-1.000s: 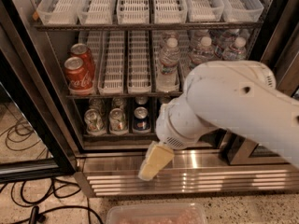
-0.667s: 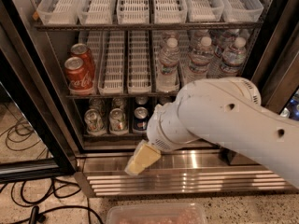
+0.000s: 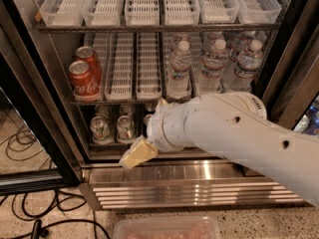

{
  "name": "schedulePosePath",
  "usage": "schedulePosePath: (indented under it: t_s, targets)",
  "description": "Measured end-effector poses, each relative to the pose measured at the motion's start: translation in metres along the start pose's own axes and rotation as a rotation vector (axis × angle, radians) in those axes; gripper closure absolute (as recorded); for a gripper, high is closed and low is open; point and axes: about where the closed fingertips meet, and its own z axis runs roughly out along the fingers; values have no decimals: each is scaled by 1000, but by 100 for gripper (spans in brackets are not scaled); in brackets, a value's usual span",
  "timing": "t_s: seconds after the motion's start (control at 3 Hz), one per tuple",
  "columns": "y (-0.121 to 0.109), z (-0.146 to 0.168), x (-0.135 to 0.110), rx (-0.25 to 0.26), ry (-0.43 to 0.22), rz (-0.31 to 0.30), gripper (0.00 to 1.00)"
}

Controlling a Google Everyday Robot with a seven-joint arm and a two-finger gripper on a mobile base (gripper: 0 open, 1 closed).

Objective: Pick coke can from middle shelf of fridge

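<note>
Two red coke cans stand one behind the other at the left end of the middle shelf [image 3: 124,101]: the front coke can [image 3: 83,81] and the second one [image 3: 90,58] behind it. My gripper [image 3: 141,132] hangs in front of the fridge's [image 3: 45,78] lower shelf, below and to the right of the cans and well apart from them. It is open and empty: one cream finger [image 3: 137,154] points down-left, and the tip of the other shows above the white wrist. My white arm [image 3: 239,133] crosses in from the right.
White lane trays [image 3: 132,63] lie right of the cans, then water bottles [image 3: 179,68] further right. Silver-green cans [image 3: 99,128] stand on the lower shelf. Clear bins [image 3: 142,4] fill the top level. The ribbed steel base panel [image 3: 199,185], black door frame [image 3: 25,98], floor cables [image 3: 30,218] and a clear tub [image 3: 167,228] are below.
My arm has swung left; the gripper has moved level toward the lower shelf, nearer the coke cans. The cans have not moved.
</note>
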Motion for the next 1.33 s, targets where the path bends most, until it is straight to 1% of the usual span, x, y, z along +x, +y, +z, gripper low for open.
schedulePosePath:
  t_s: [0.33,0.67,1.0,1.33]
  targets:
    - [0,0,0,1,-1,0,0]
    - [0,10,-11,37,-53,-1,0]
    - [8,40,-22,63,-142,-8,0]
    - [4,65,-57,81,-293,32,0]
